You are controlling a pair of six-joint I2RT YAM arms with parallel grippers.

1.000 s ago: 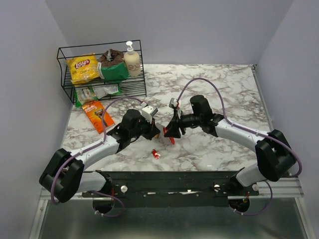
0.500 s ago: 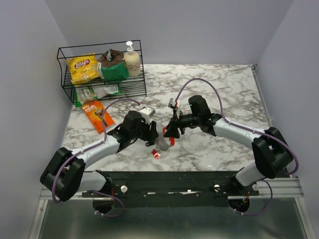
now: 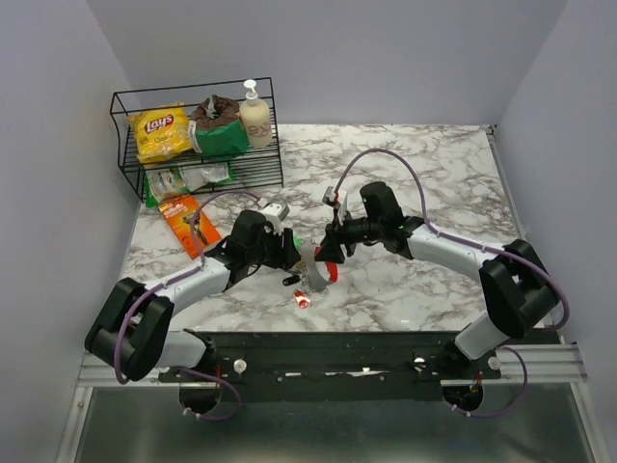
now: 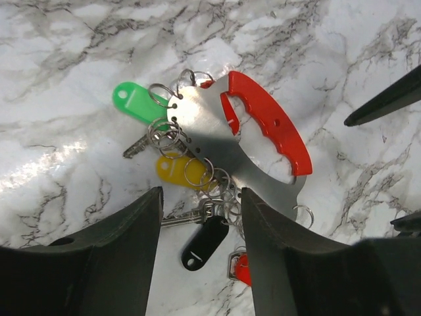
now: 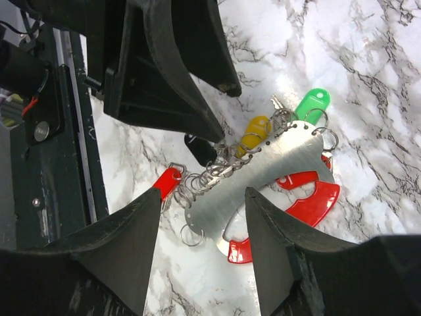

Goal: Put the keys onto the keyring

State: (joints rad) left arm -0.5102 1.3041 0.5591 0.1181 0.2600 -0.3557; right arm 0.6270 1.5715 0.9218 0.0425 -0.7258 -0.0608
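1. Change over the last second, top view: the left arm has swung back toward its own side, and the keyring [image 3: 310,269] now lies uncovered on the table [image 3: 434,174] between the two arms. The red-headed key [image 3: 302,300] lies where it did, just near-side of the keyring.
2. Left gripper [image 4: 199,197]: jaws spread wide, empty, hovering over the key cluster without touching it.
3. Right gripper [image 5: 202,194]: likewise released, its fingers parted above the keyring, nothing held.
4. Keyring: a flat silvery plate with a row of holes and a red curved grip, lying flat on the marble, free of both grippers.
5. Keys placed: the green key [image 4: 135,102] and the yellow key [image 4: 171,168] hang by small split rings from the plate's holes. A black tag [image 4: 202,242] sits in the same tangle of rings and appears joined.
6. Key in doubt: the red-headed key touches the ring cluster; whether its ring passes through the plate cannot be told.
7. Judged progress: nearly complete; only the red-headed key may remain to be threaded.
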